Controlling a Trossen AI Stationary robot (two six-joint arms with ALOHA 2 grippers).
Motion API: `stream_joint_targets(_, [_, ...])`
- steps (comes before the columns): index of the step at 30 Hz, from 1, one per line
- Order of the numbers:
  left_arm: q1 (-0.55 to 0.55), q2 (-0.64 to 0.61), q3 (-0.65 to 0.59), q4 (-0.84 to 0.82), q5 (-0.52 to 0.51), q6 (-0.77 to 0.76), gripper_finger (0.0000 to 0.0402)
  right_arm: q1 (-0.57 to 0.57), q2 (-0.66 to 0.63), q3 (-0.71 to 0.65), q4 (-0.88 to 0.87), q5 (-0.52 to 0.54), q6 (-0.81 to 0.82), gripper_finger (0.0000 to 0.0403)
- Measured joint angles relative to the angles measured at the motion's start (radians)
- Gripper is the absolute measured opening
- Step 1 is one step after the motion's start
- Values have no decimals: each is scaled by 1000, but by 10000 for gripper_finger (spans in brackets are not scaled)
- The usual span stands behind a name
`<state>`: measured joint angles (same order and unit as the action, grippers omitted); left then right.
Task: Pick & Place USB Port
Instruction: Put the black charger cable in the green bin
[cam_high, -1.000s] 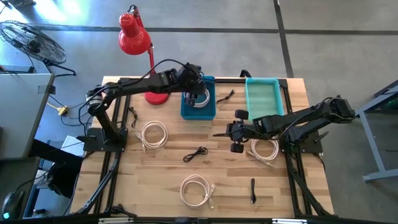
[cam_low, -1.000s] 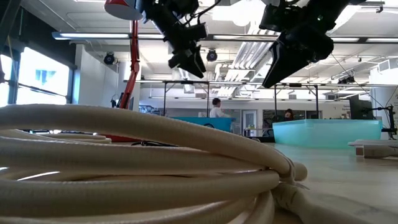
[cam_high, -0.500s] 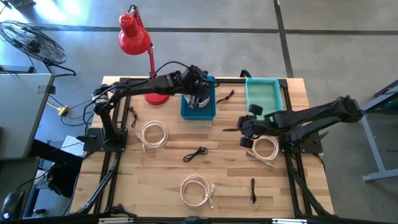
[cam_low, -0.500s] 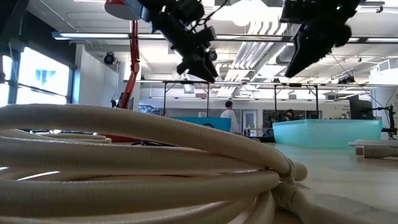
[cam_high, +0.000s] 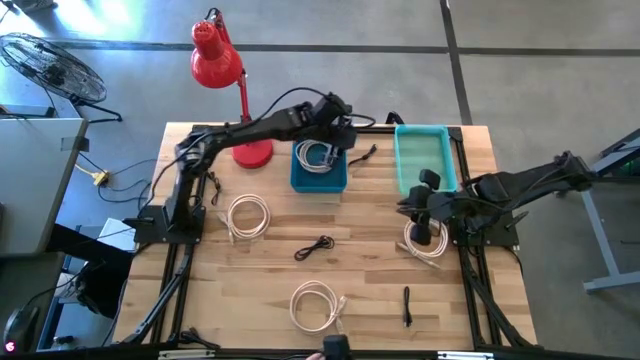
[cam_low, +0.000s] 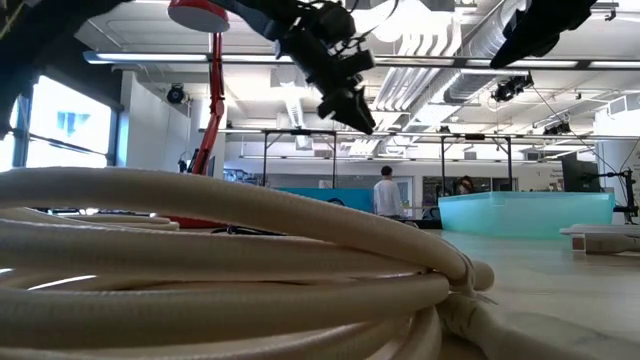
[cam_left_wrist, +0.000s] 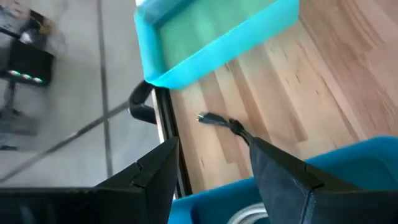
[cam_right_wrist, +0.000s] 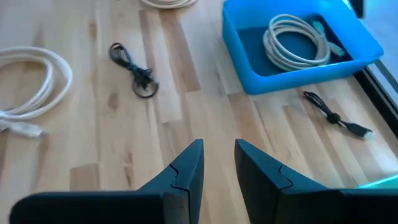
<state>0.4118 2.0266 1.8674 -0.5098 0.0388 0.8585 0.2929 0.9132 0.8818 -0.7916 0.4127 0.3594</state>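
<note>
The left gripper (cam_high: 338, 128), fingers wide and empty, hovers over the blue bin (cam_high: 319, 178), where one white cable (cam_high: 317, 157) lies. The right gripper (cam_high: 424, 205), fingers narrow and empty, hangs near the teal tray (cam_high: 424, 153). Next it probably needs a black cable (cam_high: 362, 154). On the counter (cam_high: 270, 260): three white coils, at least four black cables.
</note>
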Motion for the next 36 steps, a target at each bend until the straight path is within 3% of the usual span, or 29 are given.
stream_joint_targets(8, [1,153,239,-149,7,-33,193,77,12,0,-36,48,42,83])
stream_joint_targets(14, [1,199,261,-172,75,-52,193,129,11,0,-108,114,110,83])
stream_joint_targets(24, [-6,235,250,-172,90,-82,193,175,17,-18,-101,189,134,83])
stream_joint_targets(30, [-35,222,249,-184,227,-80,192,172,17,-106,-56,191,121,83])
stream_joint_targets(36, [-74,214,409,-388,244,-49,192,172,16,-180,88,187,14,83])
